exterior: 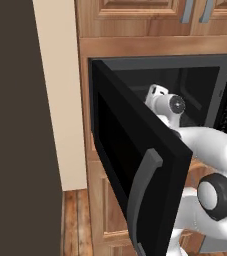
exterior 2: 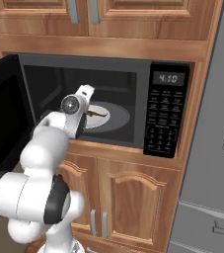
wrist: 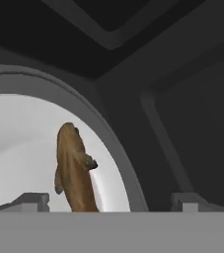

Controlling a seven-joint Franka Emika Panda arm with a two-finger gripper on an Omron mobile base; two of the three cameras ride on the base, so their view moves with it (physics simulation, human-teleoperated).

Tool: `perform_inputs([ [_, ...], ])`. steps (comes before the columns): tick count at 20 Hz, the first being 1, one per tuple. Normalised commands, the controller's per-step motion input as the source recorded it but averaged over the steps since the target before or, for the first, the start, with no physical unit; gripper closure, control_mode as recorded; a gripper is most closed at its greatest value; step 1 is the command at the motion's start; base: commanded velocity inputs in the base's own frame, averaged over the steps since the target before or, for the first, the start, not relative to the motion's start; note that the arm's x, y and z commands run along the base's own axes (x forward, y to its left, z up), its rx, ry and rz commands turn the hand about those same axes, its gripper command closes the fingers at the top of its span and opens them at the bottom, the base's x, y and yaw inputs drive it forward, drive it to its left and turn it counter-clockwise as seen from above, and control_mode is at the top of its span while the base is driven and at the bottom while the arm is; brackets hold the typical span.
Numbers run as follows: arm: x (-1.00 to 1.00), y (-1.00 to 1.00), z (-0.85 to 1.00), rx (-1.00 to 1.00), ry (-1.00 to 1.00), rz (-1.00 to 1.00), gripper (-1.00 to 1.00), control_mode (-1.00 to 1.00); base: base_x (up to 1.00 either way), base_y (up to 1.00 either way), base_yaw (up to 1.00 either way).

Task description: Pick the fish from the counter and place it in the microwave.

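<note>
Inside the open microwave (exterior 2: 133, 74), the fish (wrist: 74, 170) lies on the white turntable plate (wrist: 19, 148), close to the plate's rim and the grey ring around it. From the hand camera the fish is a slim brown body with small fins, running lengthwise away from the camera, its near end meeting the bottom of the view between the 2 fingertips. One fingertip (wrist: 27, 201) sits at the lower left, the other at the lower right, set wide apart with neither pressing the fish, so the gripper (wrist: 108, 203) is spread and holds nothing.

From the right base camera the white arm reaches from the lower left up into the oven's mouth, its hand (exterior 2: 81, 101) at the front left of the cavity, just above the plate. A thin brown sliver of the fish (exterior 2: 97, 113) shows on the plate beside the hand. The button panel (exterior 2: 165, 113) on the right shows 4:10 on its display. The black door (exterior: 130, 150) is swung out to the left, and its grey curved handle (exterior: 142, 200) shows near the bottom of the left base camera's picture. Wooden cabinet doors (exterior 2: 133, 197) sit below the oven and more cabinets above it. A grey fridge (exterior 2: 212, 148) stands to the right.
</note>
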Motion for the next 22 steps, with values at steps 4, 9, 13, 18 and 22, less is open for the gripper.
perform_inputs([
  [4,-0.99,-0.12,0.36,0.0,0.0,-0.02,-1.0,-1.0,0.0,0.0,0.0],
  [9,-0.94,-0.18,0.78,0.0,0.04,-0.11,-1.0,-1.0,0.0,0.0,0.0],
  [13,-0.72,-0.11,1.0,0.06,0.28,-0.21,-1.0,-1.0,0.0,0.0,0.0],
  [18,-0.97,-0.19,0.74,0.18,0.34,-0.28,-1.0,-1.0,0.0,0.0,0.0],
  [22,-1.0,-0.23,0.14,0.23,0.18,-0.31,-1.0,-1.0,0.0,0.0,0.0],
])
